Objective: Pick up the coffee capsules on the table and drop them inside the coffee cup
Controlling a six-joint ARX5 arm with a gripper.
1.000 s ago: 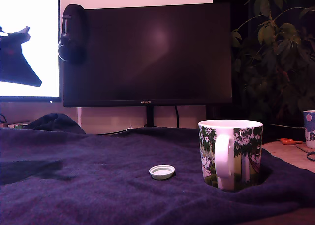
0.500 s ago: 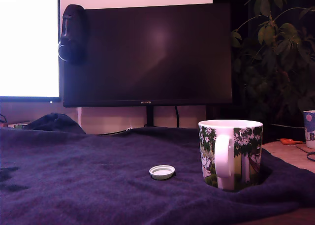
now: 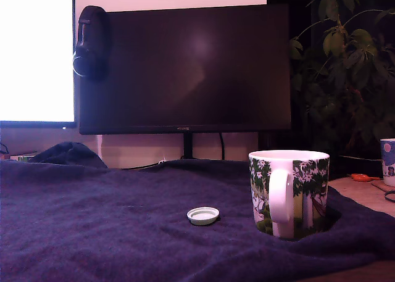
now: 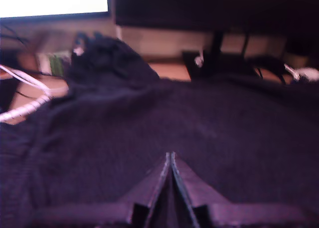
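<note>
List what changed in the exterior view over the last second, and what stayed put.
The arm's dark silhouette against the lit screen at the exterior view's left is gone, and its shadow on the blanket shrank, then vanished. Nothing was gripped or released in view. In the wrist view the gripper shows shut, empty, over bare blanket. The capsule and mug have not moved.

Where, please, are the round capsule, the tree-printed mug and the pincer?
round capsule [image 3: 203, 215]: exterior view, centre of its top.
tree-printed mug [image 3: 311, 189]: exterior view, printed side wall.
pincer [image 4: 171, 160]: wrist view, where its closed tips meet.
</note>
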